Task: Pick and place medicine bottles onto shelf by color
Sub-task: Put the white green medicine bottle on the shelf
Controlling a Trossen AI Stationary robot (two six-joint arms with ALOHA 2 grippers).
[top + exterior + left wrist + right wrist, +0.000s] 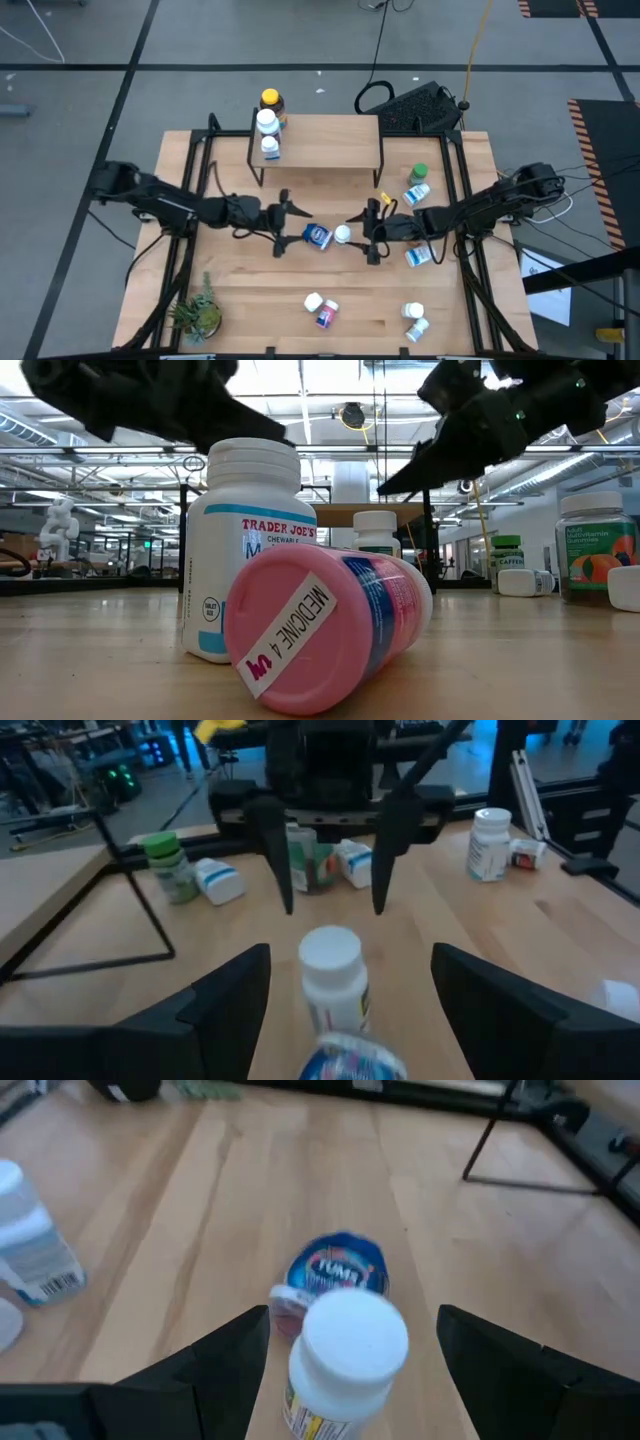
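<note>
An upright white bottle [343, 235] stands mid-table beside a blue bottle [317, 236] that lies on its side. My left gripper [290, 222] is open, its fingers on either side of the blue bottle [345, 1060], with the white bottle [332, 975] just beyond. My right gripper [368, 232] is open and faces it, its fingers on either side of the white bottle [345, 1350]. The shelf [330, 140] stands at the far side. An amber yellow-capped bottle [270, 100] and two white bottles [267, 123] stand at its left end.
A green-capped bottle [418, 175] and white bottles [417, 193] [418, 257] stand at the right. Near the front edge are a pink bottle [325, 315] lying on its side, a white one [313, 301], two more white ones [415, 320], and a potted plant [198, 315].
</note>
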